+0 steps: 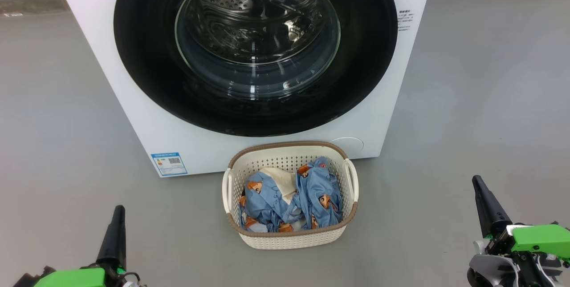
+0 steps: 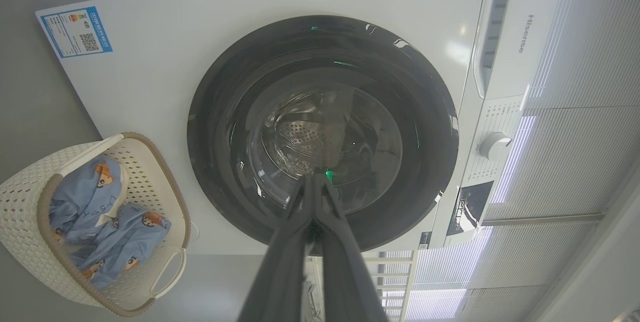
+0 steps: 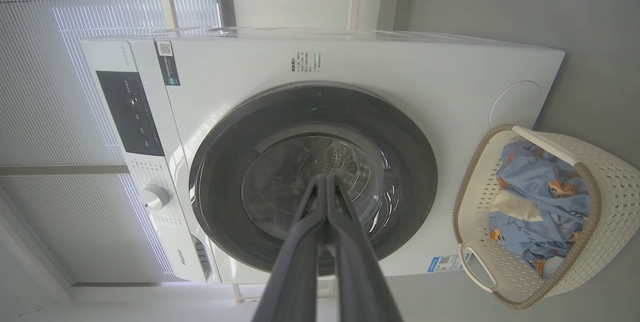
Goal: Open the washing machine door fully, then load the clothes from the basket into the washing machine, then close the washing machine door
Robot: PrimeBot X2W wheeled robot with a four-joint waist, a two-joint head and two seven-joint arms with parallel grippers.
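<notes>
Washing machine door [image 1: 147,55] closed, upper centre of the head view, ahead of both arms. Left gripper [image 1: 118,211] lower left, right gripper [image 1: 478,181] lower right: fingers pinched together, empty. Right tip higher in frame, probably nearer. Basket [image 1: 289,240] between them.

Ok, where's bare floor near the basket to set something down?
Bare grey floor lies left of the basket, between the washing machine and the left hand, and again right of it, up to the right hand. Crowded: the basket is full of clothes and sits close before the machine, leaving hardly any gap.
</notes>
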